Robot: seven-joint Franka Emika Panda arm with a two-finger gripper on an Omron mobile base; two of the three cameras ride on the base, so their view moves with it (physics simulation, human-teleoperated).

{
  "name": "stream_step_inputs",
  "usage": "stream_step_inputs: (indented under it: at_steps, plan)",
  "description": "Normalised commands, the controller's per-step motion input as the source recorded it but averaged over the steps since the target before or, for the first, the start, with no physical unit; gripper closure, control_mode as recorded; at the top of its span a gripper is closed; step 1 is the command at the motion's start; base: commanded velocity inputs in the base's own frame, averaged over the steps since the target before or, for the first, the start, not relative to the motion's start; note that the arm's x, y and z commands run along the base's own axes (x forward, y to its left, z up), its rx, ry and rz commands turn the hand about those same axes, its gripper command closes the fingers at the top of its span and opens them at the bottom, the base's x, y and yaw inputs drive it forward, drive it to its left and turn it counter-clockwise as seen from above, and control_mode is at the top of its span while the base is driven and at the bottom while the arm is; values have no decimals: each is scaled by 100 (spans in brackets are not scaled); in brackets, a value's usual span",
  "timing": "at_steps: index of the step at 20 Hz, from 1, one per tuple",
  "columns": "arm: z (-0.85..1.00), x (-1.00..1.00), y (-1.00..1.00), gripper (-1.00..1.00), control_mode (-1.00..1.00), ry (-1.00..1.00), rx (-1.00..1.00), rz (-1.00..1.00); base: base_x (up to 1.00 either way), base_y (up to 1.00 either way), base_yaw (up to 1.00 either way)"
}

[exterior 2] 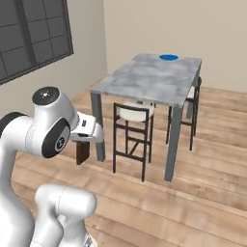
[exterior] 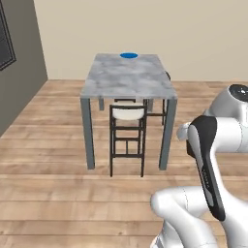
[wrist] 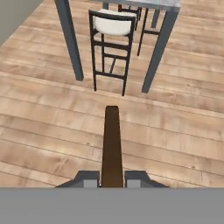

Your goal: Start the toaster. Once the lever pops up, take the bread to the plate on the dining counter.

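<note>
My gripper (wrist: 112,181) is shut on the bread (wrist: 112,140), a dark brown slice seen edge-on between the fingertips. From the right base, the gripper (exterior 2: 83,140) hangs low over the wooden floor with the bread (exterior 2: 82,153) pointing down from it. Ahead stands the dining counter (exterior: 127,80), marble-topped on dark grey legs. On its far edge lies the blue plate (exterior: 128,55). The right base view also shows the counter (exterior 2: 144,79) and the plate (exterior 2: 169,57), well beyond the gripper. The toaster and its lever are out of view.
A dark-framed stool with a pale seat (exterior: 128,114) is tucked under the counter's near side (exterior 2: 134,113), and a second stool (exterior 2: 193,96) sits at the far side. The counter's legs (wrist: 70,43) rise ahead of the hand. A dark window (exterior 2: 29,34) is on the left wall.
</note>
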Motion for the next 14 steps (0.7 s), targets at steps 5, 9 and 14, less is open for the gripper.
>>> stream_step_inputs:
  at_steps: [5,9,14]
  plan:
    - [0,0,0,100,100,0,0,0,82,-48,-1]
    - [0,0,0,100,100,0,0,0,74,-49,0]
    - [0,0,0,100,100,0,0,0,40,-80,-2]
